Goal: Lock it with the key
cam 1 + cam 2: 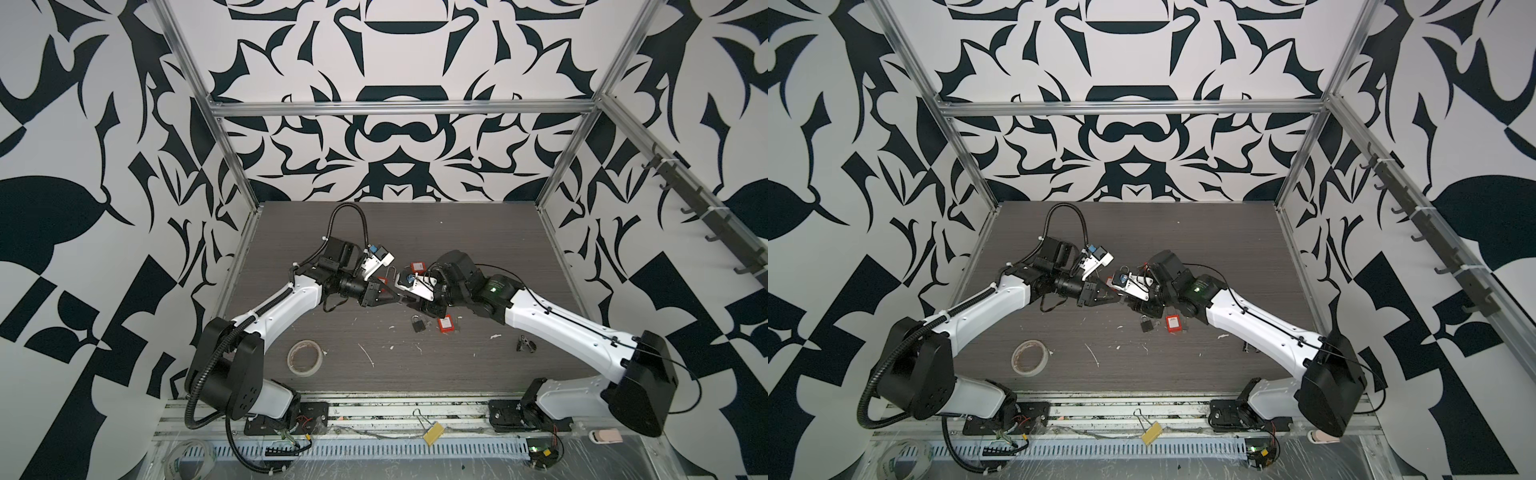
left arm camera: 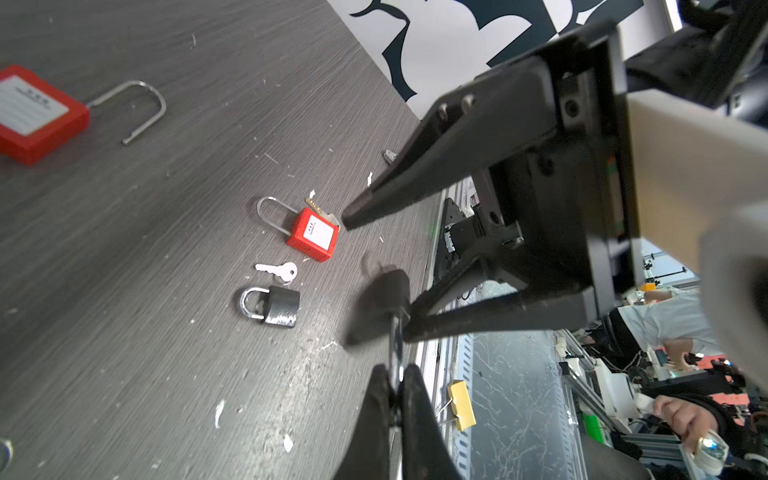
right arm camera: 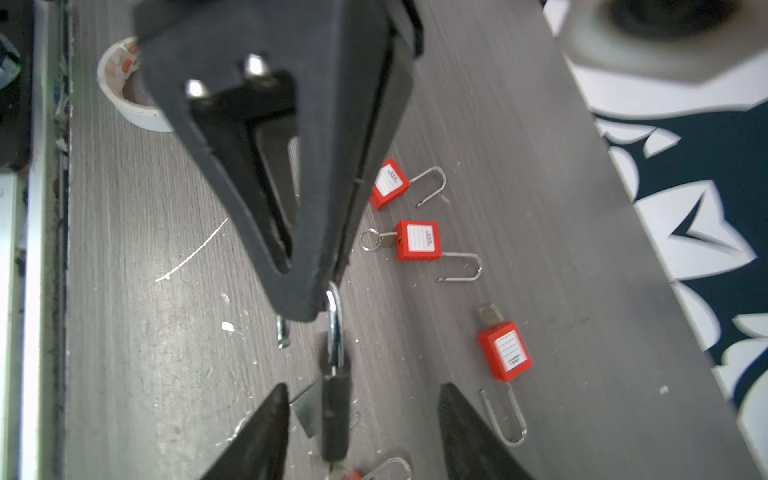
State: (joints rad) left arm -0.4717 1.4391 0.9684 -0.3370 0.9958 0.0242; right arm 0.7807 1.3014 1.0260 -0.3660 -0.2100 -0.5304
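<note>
A small black padlock [image 3: 335, 415] hangs in the air between my two grippers. My left gripper [image 2: 395, 374] is shut on its silver shackle [image 2: 395, 332]. In the right wrist view the shackle [image 3: 335, 328] runs up into the left gripper [image 3: 318, 305]. My right gripper [image 3: 361, 401] is open, its fingers on either side of the lock body and apart from it. In both top views the grippers meet mid-table, left gripper [image 1: 400, 297] against right gripper [image 1: 415, 306]. A silver key [image 2: 277, 271] lies on the table beside a second black padlock [image 2: 274, 305].
Red padlocks lie around: one [image 3: 388, 183], one with a key ring [image 3: 417, 242] and one [image 3: 505, 352] with open shackles, another [image 2: 313, 232] by the key. A tape roll [image 1: 305, 357] sits front left. A yellow binder clip [image 1: 432, 432] lies on the front rail.
</note>
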